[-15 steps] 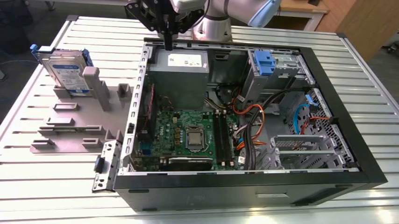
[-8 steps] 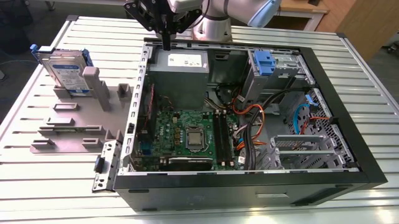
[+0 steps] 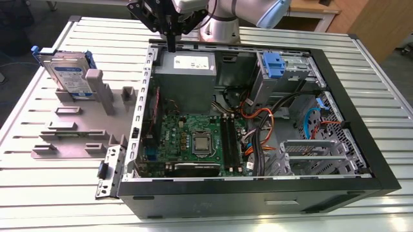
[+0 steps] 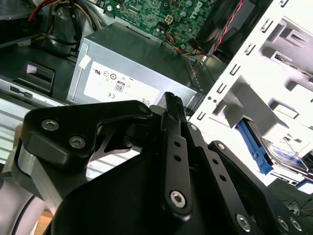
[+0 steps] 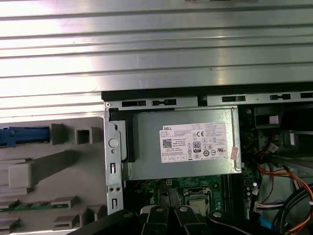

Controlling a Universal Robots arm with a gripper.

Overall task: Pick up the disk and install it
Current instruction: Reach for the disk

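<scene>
The disk (image 3: 67, 72) is a silver drive with a blue-and-white label and blue side rails. It stands upright in a grey holder (image 3: 77, 128) on the exterior view's left, outside the computer case. The second wrist view shows its blue rail and silver edge (image 4: 281, 156), and the first wrist view shows a strip of blue rail (image 5: 24, 136). My gripper (image 3: 171, 47) hangs over the case's back edge, above the grey power supply (image 3: 187, 65), well apart from the disk. Its black fingers (image 4: 172, 105) are shut together with nothing between them.
The open black computer case (image 3: 351, 121) lies on a slatted metal table (image 3: 58, 193). Inside are the green motherboard (image 3: 193, 140), orange and black cables (image 3: 264, 121), a blue latch (image 3: 273, 64) on a drive cage, and a metal bracket (image 3: 310, 150). The grey holder carries several empty slots.
</scene>
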